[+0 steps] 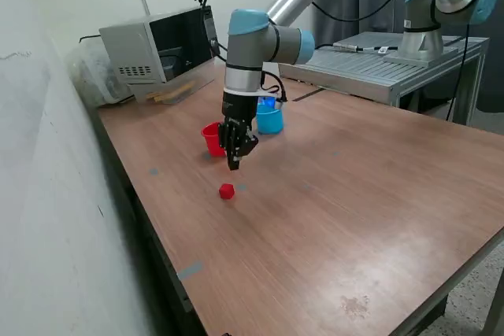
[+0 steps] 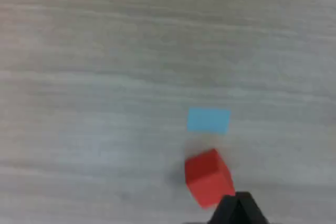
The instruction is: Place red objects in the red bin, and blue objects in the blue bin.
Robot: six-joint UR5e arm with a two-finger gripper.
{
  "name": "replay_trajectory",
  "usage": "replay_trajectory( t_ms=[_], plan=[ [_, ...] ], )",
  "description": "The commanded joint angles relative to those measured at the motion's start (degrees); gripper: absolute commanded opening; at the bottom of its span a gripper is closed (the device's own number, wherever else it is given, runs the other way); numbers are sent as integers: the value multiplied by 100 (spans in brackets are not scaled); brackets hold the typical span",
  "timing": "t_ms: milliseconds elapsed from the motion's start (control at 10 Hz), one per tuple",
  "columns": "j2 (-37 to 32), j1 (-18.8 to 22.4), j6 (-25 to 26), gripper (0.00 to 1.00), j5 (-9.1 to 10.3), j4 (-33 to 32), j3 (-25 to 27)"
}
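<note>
A small red cube (image 1: 227, 190) lies on the wooden table, and the wrist view shows it (image 2: 208, 178) close up beside a pale blue tape patch (image 2: 208, 120). My gripper (image 1: 234, 163) hangs just above the table, a little behind the cube, with its dark fingertips together and nothing between them. In the wrist view the gripper (image 2: 237, 207) appears as a single black point next to the cube. The red cup (image 1: 210, 138) stands right behind the gripper, partly hidden by it. The light blue cup (image 1: 269, 121) stands beyond it, with a darker blue shape at its mouth.
A grey microwave (image 1: 157, 49) and a plastic bag sit at the table's far corner by the wall. A second arm's base (image 1: 421, 37) stands on a metal bench behind. Small tape marks (image 1: 189, 271) dot the table.
</note>
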Motion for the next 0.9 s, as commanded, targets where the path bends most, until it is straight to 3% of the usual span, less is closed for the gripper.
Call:
replay_trajectory(
  t_ms=[0, 600, 800],
  plan=[
    [-460, 3, -10, 100, 10, 0, 209],
    [-452, 12, 112, 100, -7, 35, 165],
    [-330, 47, 804, 100, -8, 52, 25]
  ],
)
